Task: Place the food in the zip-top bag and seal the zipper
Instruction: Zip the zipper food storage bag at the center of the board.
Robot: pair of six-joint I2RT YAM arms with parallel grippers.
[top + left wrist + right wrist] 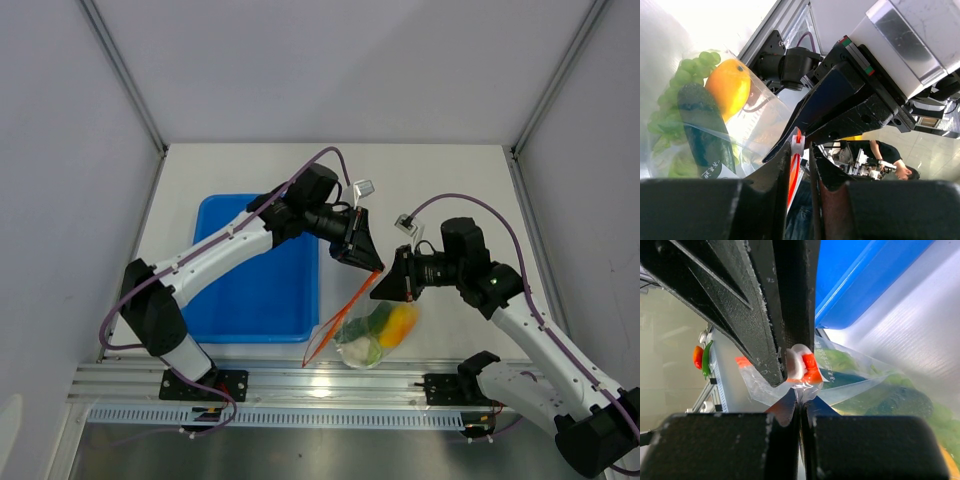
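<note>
The zip-top bag [336, 326] is held upright near the white table's front edge, just right of the blue tray [258, 300], with its mouth end lifted toward the two arms. All of the food shows through the clear plastic: the orange-yellow fruit [400, 322] sits on the right side, the green grape bunch [697, 62] beside it, the thin dark green cucumber [702, 125] lies across the greens, and the white-and-pale-green cabbage head [358, 350] rests at the end nearest the arm bases. The zipper [345, 310] runs as a thin orange-red line from the front corner of the tray up to where the two grippers meet above the bag. The left gripper [370, 262] reaches in from above the tray and points down and to the right. Its fingers [765, 200] are slightly open around the zipper, and the left wrist view shows the orange strip and a small white slider [798, 144] between them. The right gripper [388, 286] comes from the opposite side, tip to tip with the left one. Its jaws are pressed fully together, and the right wrist view shows a fold of the bag's clear plastic pinched in them, just beside the slider and touching it. From that view the tray's blue rim appears behind the bag, and the green contents show through the plastic at the lower right. Whether the zipper's two sides are pressed together along their length cannot be told from these views.
</note>
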